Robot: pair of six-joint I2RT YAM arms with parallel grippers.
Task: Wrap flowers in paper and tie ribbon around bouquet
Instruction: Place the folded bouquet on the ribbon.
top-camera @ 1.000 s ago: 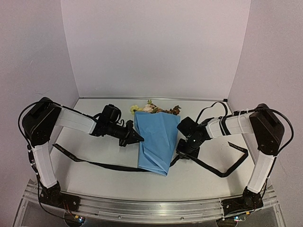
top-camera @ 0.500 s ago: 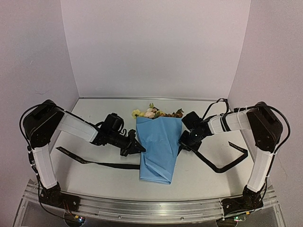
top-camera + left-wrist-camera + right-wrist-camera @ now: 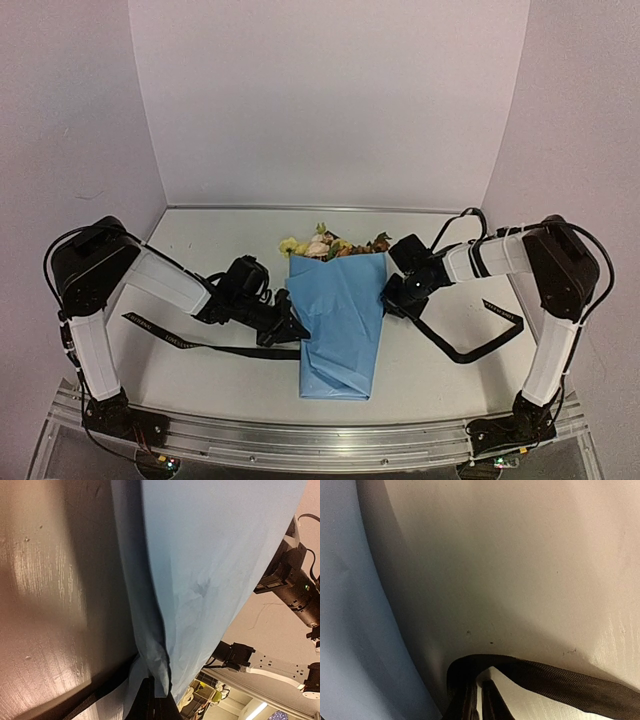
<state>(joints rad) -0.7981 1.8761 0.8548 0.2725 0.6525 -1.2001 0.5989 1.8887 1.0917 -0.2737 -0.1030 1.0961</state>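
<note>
The bouquet (image 3: 340, 320) lies on the counter (image 3: 200, 240), blooms toward the far wall. Left claw (image 3: 295, 333): pressed together at its left edge, contents unclear. Right claw (image 3: 392, 298): nearly closed, pinching the ribbon (image 3: 470, 352). Risk: a slack pinch drops the ribbon, and pulling may drag the wrap open.

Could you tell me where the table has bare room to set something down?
Free: far-left corner of the table behind the left arm, and the near edge between bouquet and ribbon loop. Crowded: mid-table, where left gripper and right gripper flank the bouquet.
</note>
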